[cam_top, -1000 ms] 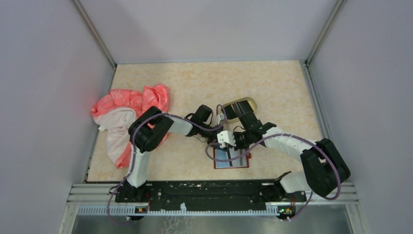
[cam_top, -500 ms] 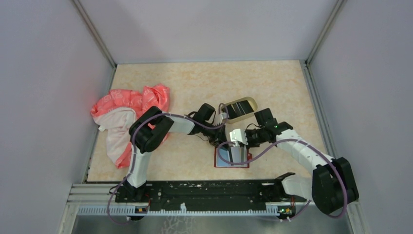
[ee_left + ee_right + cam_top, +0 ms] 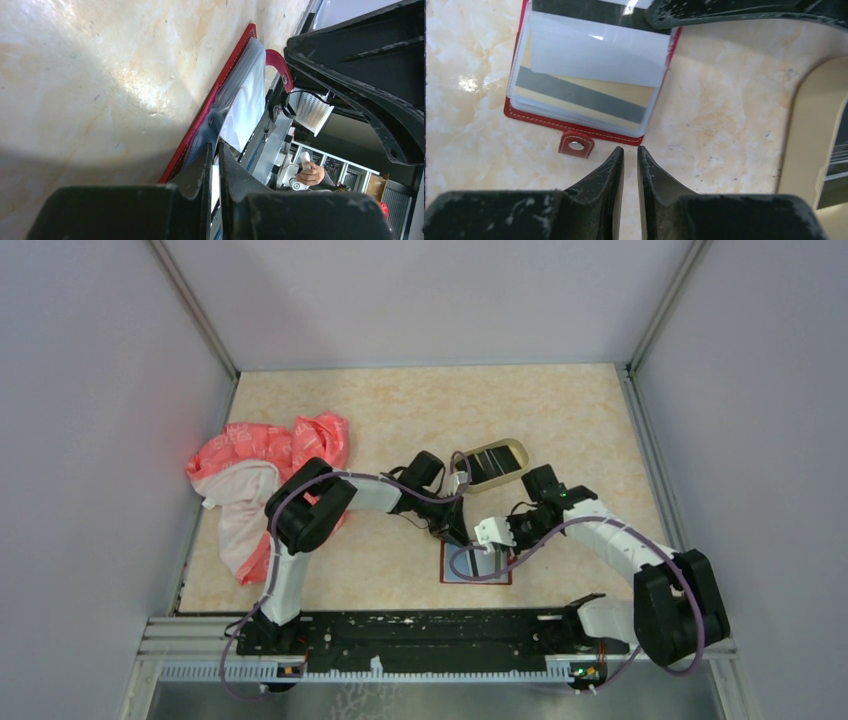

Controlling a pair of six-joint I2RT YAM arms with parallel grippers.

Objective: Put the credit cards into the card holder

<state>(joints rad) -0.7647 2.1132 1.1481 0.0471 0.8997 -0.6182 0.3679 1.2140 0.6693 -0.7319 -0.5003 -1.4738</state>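
The red card holder [image 3: 476,567] lies open on the table in front of both arms, and its snap tab [image 3: 576,145] points toward my right gripper. A gold-tan credit card [image 3: 614,90] with a grey stripe sits in a clear sleeve, under a pale sleeve [image 3: 594,50]. My left gripper [image 3: 458,532] is shut on the thin clear sleeve at the holder's far edge [image 3: 220,90], with the pale sheet pinched between its fingers. My right gripper [image 3: 630,149] hovers just off the holder's tab edge. Its jaws stand a narrow gap apart with nothing in them.
An oval tan tray [image 3: 515,450] with dark striped cards [image 3: 488,462] stands just behind the holder, and its rim [image 3: 809,125] is close to my right gripper. A pink cloth [image 3: 262,465] lies bunched at the left wall. Grey walls enclose the table.
My right arm has swung right and nearer, off the tray, to the holder's right edge, and its jaws have parted slightly. The left gripper has stayed on the sleeve.
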